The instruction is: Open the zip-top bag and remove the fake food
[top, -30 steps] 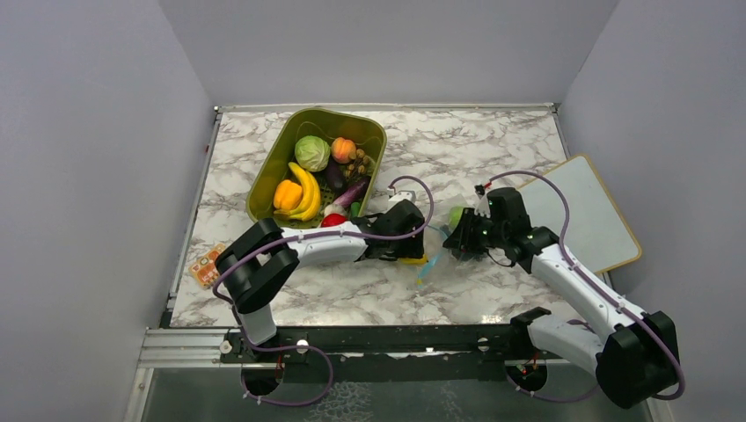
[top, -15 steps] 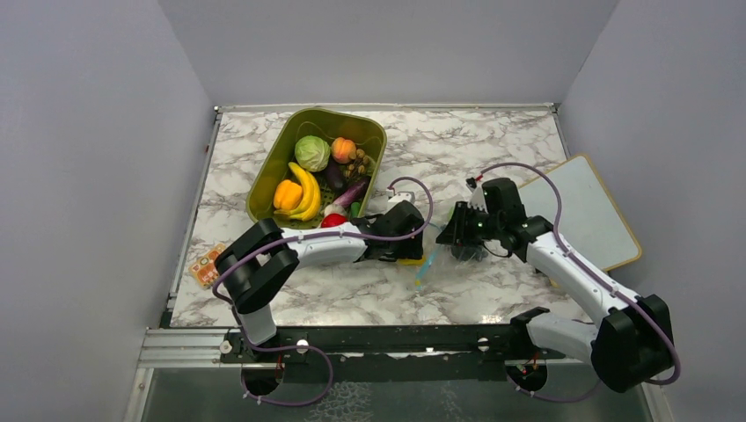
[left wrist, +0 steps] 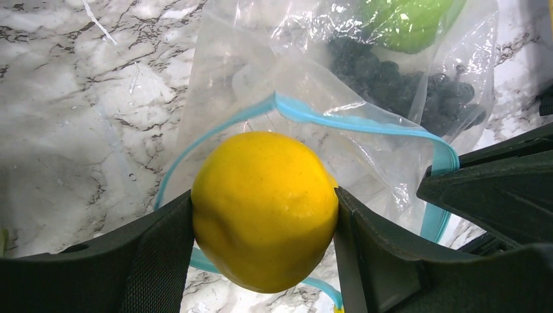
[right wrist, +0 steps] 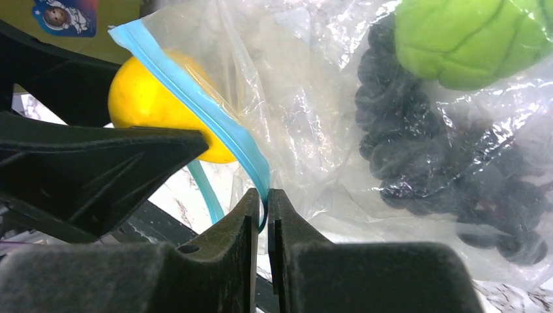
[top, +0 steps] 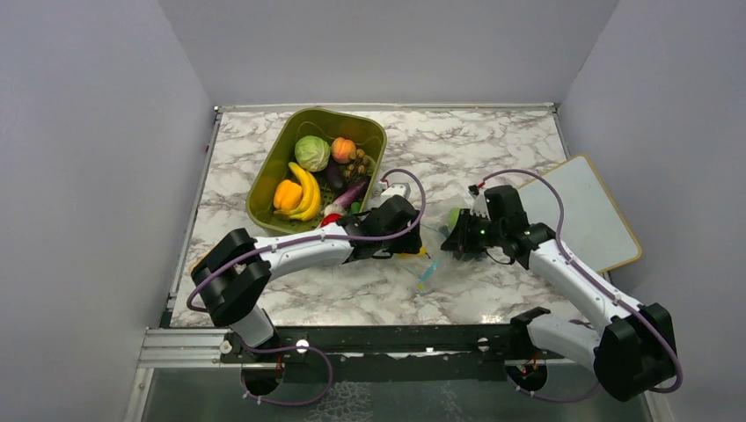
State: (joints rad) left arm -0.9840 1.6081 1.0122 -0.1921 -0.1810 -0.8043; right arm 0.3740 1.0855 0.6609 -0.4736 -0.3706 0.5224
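The right end effector (right wrist: 262, 199) is pinching the blue zipper strip (right wrist: 202, 111) of the zip-top bag (top: 440, 255), which is lying on the desk (top: 493, 149) at the centre of the top view. The left end effector (left wrist: 263, 215) is clamping a yellow fruit (right wrist: 140, 98) at the open mouth. It should probably be drawing the fruit straight out while the right one is anchoring the lip. A green piece (right wrist: 469, 39) and a dark cluster (right wrist: 443, 169) are sitting deeper inside, at the upper right.
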